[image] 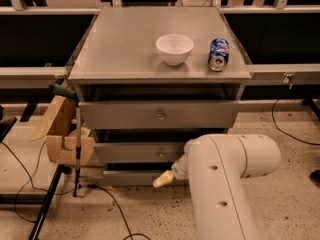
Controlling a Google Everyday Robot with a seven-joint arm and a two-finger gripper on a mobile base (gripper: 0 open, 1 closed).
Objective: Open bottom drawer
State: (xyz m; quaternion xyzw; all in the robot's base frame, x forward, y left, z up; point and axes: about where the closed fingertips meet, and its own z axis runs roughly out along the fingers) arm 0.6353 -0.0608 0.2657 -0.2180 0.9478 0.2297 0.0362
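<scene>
The bottom drawer (129,177) sits lowest in the table (125,39), just off the floor, and its narrow grey front looks shut or close to it. The gripper (161,180) is in front of the middle of that panel, where the knob should be. The cream tip covers the spot, so I can't see the knob, and I can't tell whether the gripper is clenched or released. The thick white arm (225,184) comes in from the drawer's right and hides that end of the panel.

To do this step well, I'd say the gripper needs a firm hold around the knob. It should then pull straight out, square to the front and level, since an upward or sideways drag could slip off or jam the drawer.

Directly above the bottom drawer is the middle drawer (135,152), and above that the top drawer (125,115). What is inside any of them is hidden. Higher up, on the tabletop, a white bowl (174,48) looks empty, and a blue can (218,54) lies beside it. Left of the bottom drawer is an open cardboard box (60,129) holding something pale I can't make out.
</scene>
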